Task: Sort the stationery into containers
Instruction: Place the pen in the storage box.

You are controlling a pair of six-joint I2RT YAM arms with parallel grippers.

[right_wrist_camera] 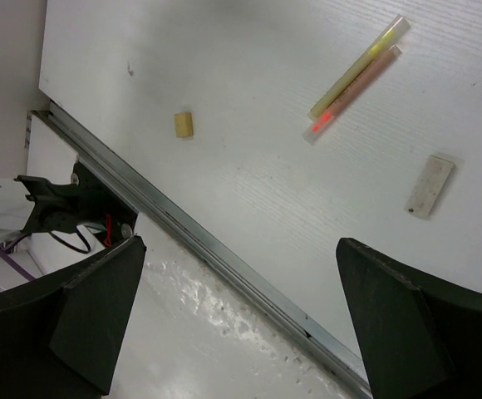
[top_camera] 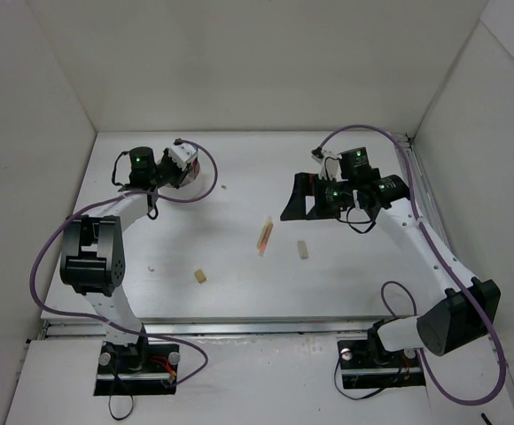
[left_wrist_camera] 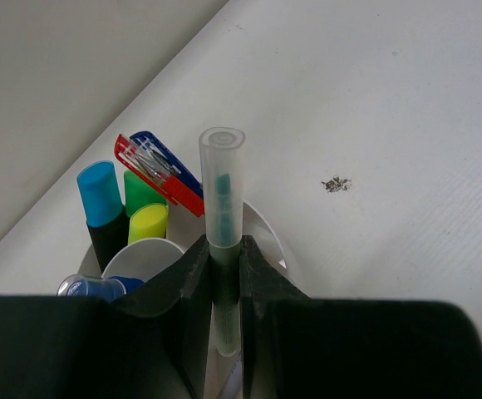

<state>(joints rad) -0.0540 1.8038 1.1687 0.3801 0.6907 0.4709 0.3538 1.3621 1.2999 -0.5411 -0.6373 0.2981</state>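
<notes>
My left gripper [top_camera: 180, 164] is at the back left, over the round white bowl [top_camera: 206, 183]. In the left wrist view it [left_wrist_camera: 223, 247] is shut on a translucent grey pen [left_wrist_camera: 223, 191], held upright above the bowl's rim [left_wrist_camera: 268, 234]. The bowl holds highlighters with blue [left_wrist_camera: 100, 193], green [left_wrist_camera: 140, 191] and yellow [left_wrist_camera: 148, 223] ends, red and blue pens [left_wrist_camera: 159, 170] and a white-blue tube [left_wrist_camera: 87, 287]. My right gripper [top_camera: 298, 200] [right_wrist_camera: 241, 320] is open and empty, above the table. Two thin pens [top_camera: 265, 237] [right_wrist_camera: 357, 75], a pale eraser [top_camera: 302, 250] [right_wrist_camera: 430, 186] and a beige eraser [top_camera: 200, 277] [right_wrist_camera: 184, 125] lie on the table.
A tiny dark scuff is right of the bowl. White walls close the table on the left, back and right. A metal rail [right_wrist_camera: 224, 253] runs along the table's near edge. A dark speck [left_wrist_camera: 336, 184] marks the table.
</notes>
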